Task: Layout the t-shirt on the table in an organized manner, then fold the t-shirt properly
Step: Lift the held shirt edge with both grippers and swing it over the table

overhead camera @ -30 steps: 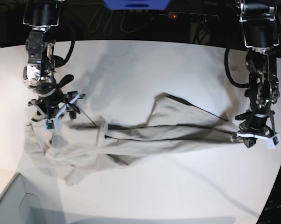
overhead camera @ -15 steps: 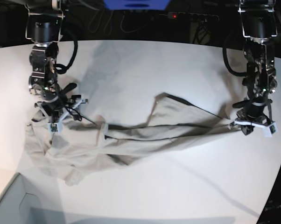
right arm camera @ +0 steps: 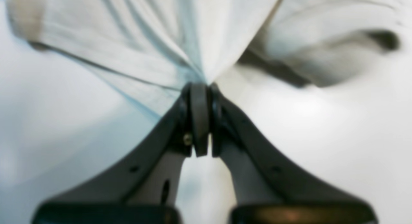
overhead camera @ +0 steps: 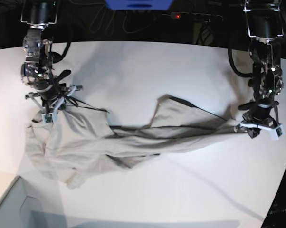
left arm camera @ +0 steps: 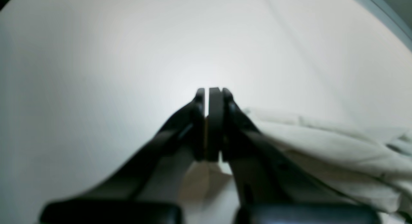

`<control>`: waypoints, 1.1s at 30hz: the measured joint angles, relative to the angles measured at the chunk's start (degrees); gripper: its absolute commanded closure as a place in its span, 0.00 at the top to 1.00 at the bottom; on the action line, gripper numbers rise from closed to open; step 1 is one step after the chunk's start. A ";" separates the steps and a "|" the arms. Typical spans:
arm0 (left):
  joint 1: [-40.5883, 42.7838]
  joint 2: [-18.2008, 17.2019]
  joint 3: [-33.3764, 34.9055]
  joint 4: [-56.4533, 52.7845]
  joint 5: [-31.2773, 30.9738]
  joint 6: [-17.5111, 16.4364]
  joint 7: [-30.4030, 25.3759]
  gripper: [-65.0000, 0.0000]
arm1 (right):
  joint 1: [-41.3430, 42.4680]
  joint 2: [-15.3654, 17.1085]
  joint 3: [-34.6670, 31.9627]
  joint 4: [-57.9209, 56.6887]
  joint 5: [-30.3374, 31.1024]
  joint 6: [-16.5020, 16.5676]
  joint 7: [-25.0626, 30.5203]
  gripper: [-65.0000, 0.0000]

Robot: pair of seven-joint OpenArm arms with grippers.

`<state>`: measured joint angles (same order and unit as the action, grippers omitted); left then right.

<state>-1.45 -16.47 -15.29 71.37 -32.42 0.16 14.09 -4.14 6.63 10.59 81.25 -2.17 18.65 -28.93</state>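
right gripper [right arm camera: 200, 88] clamped on a pinch of the t-shirt [overhead camera: 133, 137], cloth fanning out from the tips | left gripper [left arm camera: 210, 92] closed on the opposite shirt edge | step judged: spreading, 2 grips set; next, arms drawn apart to flatten | soft creased beige cotton bunched between them on smooth white table [overhead camera: 157, 66]

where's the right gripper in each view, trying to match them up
Base: right gripper at left, shut on a lifted bit of the t-shirt.
Right wrist: centre, fingers pinching a peak of cloth.
Left wrist: not in it; only the left gripper.
Shared landmark: the t-shirt on the white table.
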 measured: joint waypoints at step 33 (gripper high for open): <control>-44.11 -2.64 10.32 -7.28 -0.26 -0.63 0.17 0.01 | 49.18 4.98 3.48 1.75 1.27 0.87 -3.61 0.00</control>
<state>-45.56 -19.11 -4.97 64.10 -32.69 -0.47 14.26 45.04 11.62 14.06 83.00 -0.91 19.53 -32.53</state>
